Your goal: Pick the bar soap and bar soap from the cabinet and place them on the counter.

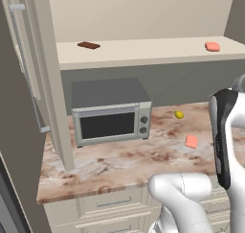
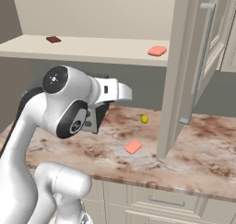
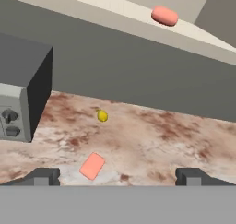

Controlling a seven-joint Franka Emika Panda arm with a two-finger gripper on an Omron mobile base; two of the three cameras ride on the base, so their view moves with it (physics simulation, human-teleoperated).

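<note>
Above the marbled desk, the hand hangs wide open, holding nothing.
One bar soap lies on the desk right of the microwave; the other bar soap rests on the cabinet shelf above.

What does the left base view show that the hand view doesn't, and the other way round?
Extra in the left base view: the dark brown slab on the cabinet shelf, the cabinet door handle, and the drawer fronts below the counter. Extra in the hand view: the pincer, fingertips spread wide with nothing between them. Shared: the shelf bar soap, the counter bar soap, the yellow ball and the microwave.
</note>
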